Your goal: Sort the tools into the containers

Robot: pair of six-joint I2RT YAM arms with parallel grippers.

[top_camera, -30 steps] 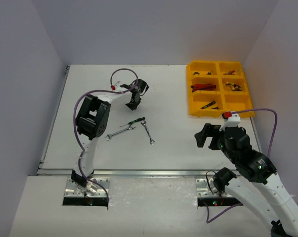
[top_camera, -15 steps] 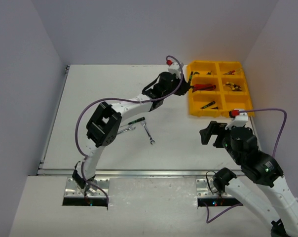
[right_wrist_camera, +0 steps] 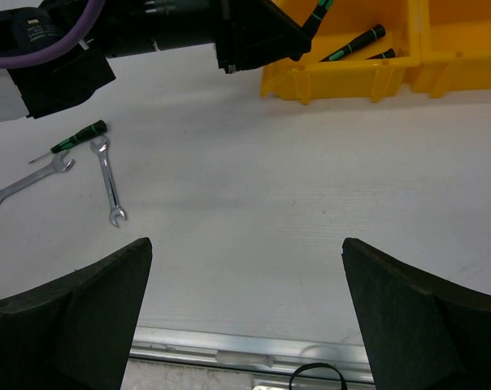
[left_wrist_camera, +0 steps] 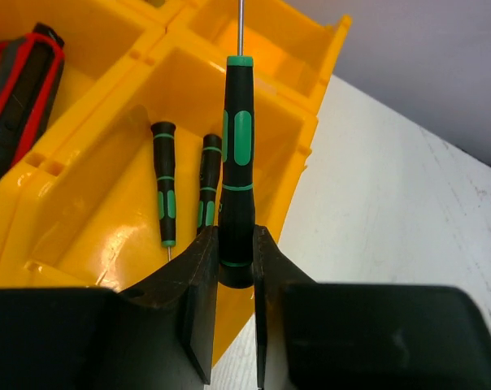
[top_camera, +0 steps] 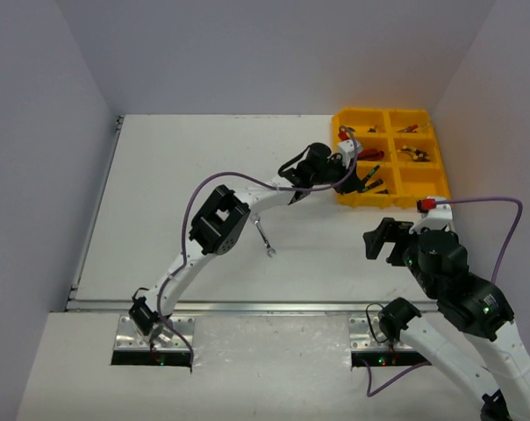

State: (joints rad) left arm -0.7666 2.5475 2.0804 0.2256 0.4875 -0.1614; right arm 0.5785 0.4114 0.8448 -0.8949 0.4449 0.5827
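Two silver wrenches (right_wrist_camera: pixel 109 180) and a loose green-handled screwdriver (right_wrist_camera: pixel 79 136) lie close together on the white surface (right_wrist_camera: pixel 270 203). Further right, the left pincer (left_wrist_camera: pixel 236 260) pinches the butt of a held screwdriver (left_wrist_camera: pixel 237 146), also green-handled, above the near left compartment of the yellow tray (left_wrist_camera: pixel 75 219), where two matching screwdrivers (left_wrist_camera: pixel 164 191) lie side by side. The right pincer (right_wrist_camera: pixel 245 313) hovers spread wide over the surface, gripping nothing.
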